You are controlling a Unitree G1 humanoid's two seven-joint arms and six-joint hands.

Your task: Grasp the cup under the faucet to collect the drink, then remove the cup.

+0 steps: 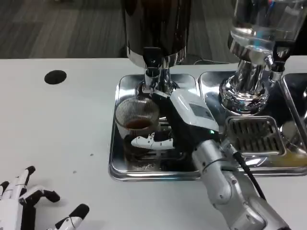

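Note:
A ribbed clear cup [137, 115] with a little brown drink in its bottom stands on the steel drip tray [117, 165], just below and in front of the dark dispenser's faucet [153, 72]. My right hand [180, 122] reaches in from the lower right and is closing around the cup from its right side, with a white and black finger [152, 142] curled across its front base. My left hand [29, 201] lies open on the white table at the lower left, fingers spread, far from the cup.
A second dispenser [252, 57] with a clear tank stands on its own steel tray with a grate [252, 136] to the right. A black round hole [55, 77] marks the table at the left. The tabletop at the left is bare white.

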